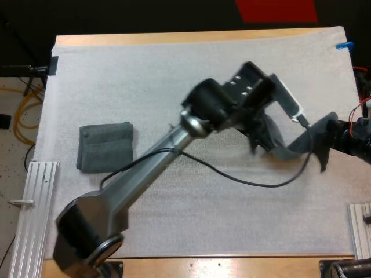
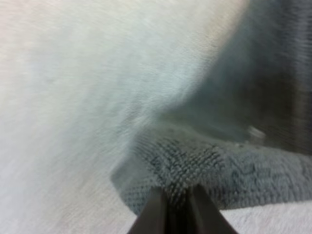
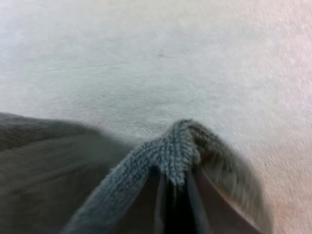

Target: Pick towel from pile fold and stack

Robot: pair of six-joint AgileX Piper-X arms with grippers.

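Observation:
A dark grey-green towel (image 1: 290,147) hangs slack between my two grippers over the right part of the mat. My left gripper (image 1: 259,141) is shut on one corner of it; in the left wrist view the fingertips (image 2: 155,210) pinch the towel's edge (image 2: 214,170). My right gripper (image 1: 322,152) is shut on the other corner, and in the right wrist view the towel (image 3: 178,151) bunches up between the fingers (image 3: 146,204). A folded towel (image 1: 105,146) of the same colour lies flat at the mat's left side.
The white mat (image 1: 174,75) covers most of the wooden table. Aluminium rails stand at the near left (image 1: 32,214) and near right (image 1: 360,229) corners. My left arm (image 1: 145,174) crosses the middle of the mat diagonally.

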